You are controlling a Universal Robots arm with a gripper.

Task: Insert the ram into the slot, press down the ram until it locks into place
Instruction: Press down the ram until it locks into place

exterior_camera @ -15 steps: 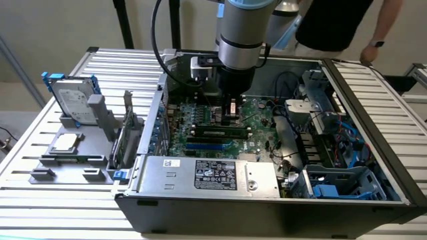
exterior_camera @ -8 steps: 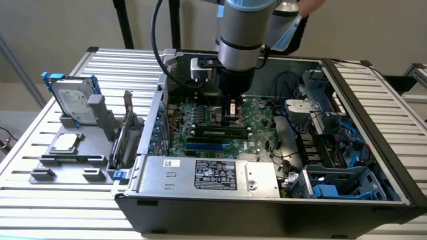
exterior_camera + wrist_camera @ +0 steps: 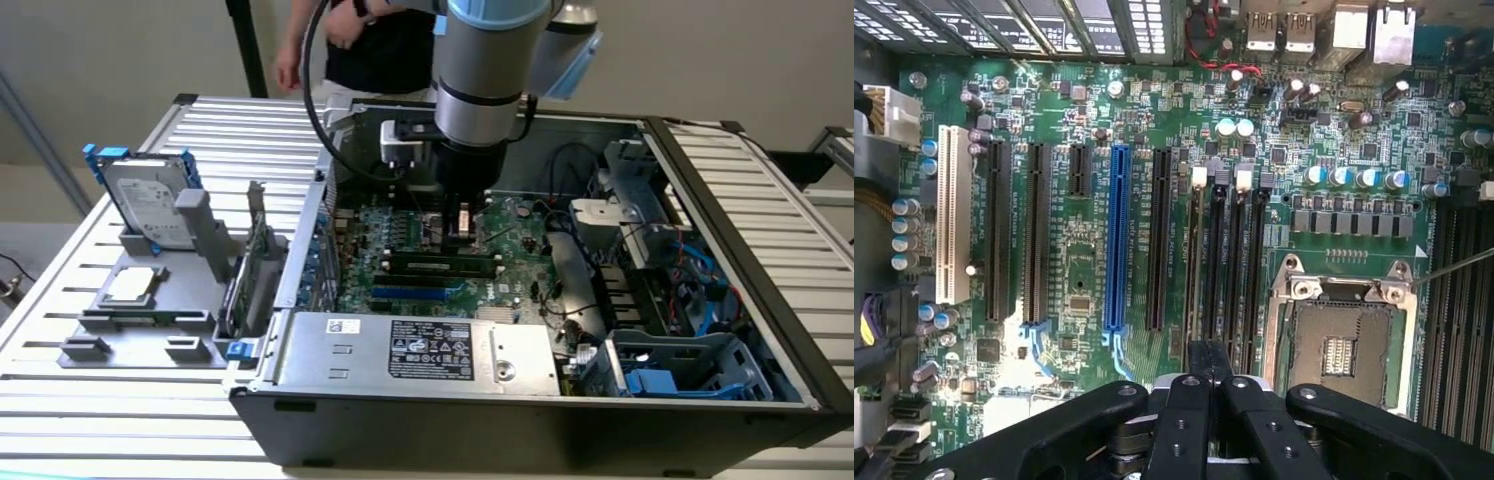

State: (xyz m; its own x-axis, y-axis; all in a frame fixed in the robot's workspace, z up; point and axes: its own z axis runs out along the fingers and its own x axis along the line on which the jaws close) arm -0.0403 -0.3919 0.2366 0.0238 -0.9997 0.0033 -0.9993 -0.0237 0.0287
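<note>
black fingers (image 3: 1209, 385) pinched together over the slot (image 3: 1216, 270); green ram (image 3: 435, 266) sits in it.

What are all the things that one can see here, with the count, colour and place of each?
table: one, silver slats, under everything
case: one, black, open, on the table
board: one, green, inside the case
slots: eight, black, beside the socket
socket: one, silver, square, on the board
blue slot: one, blue, among black card slots
white slot: one, white, near the board's edge
power unit: one, silver, at the case's near side
stand: one, grey, exterior view's left
drive: one, silver, upright in the stand
person: one, dark shirt, behind the table
arm: one, grey, reaching into the case
hand: one, black, above the slots
</note>
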